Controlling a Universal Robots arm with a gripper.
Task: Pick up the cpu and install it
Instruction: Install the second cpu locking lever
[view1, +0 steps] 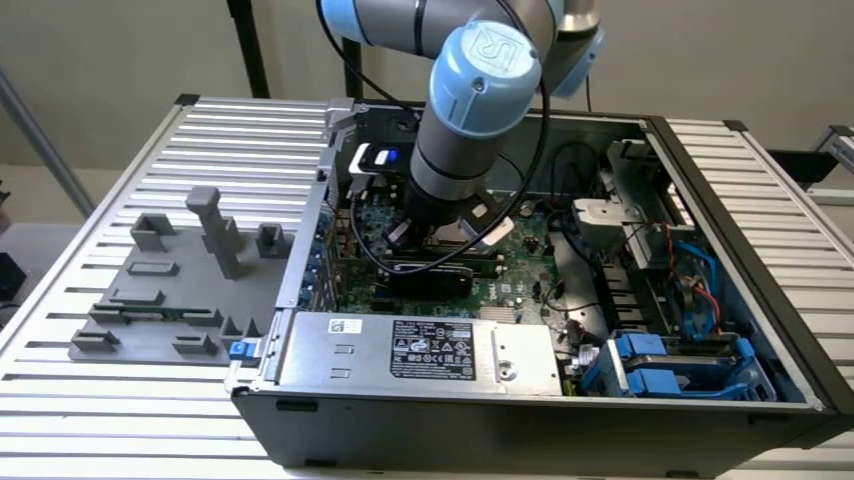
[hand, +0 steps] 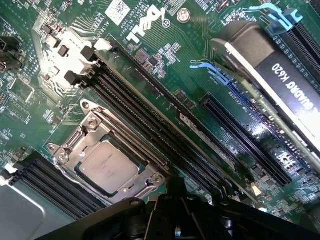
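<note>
A: In the exterior view, where do you see the pincer (view1: 430, 238)?

B: It is at the end of the grey and light blue robot arm (view1: 470, 120), low inside the open dark grey computer case (view1: 534, 420), just above the green motherboard (view1: 527, 260). Its fingers are there below the wrist. Well apart from the pincer, outside the case, grey plastic fixture blocks (view1: 187, 270) stand on the ribbed metal table (view1: 80, 400).

A: And the cpu, the small flat square chip with the silvery top (hand: 106, 166)?

B: The exterior view does not show it to me. In the wrist view it lies flat inside the square silver metal socket frame (hand: 107, 155) on the motherboard (hand: 165, 55), near the black body of the pincer (hand: 176, 220) and below it, not held by it.

A: Are the jaws apart or together?

B: They are together, with nothing between them.

A: What more does the wrist view give?

B: Long black memory slots (hand: 145, 115) run just beside the socket frame. Farther from the pincer there is a black graphics card with white letters (hand: 290, 80), next to an empty black expansion slot (hand: 245, 140).
</note>
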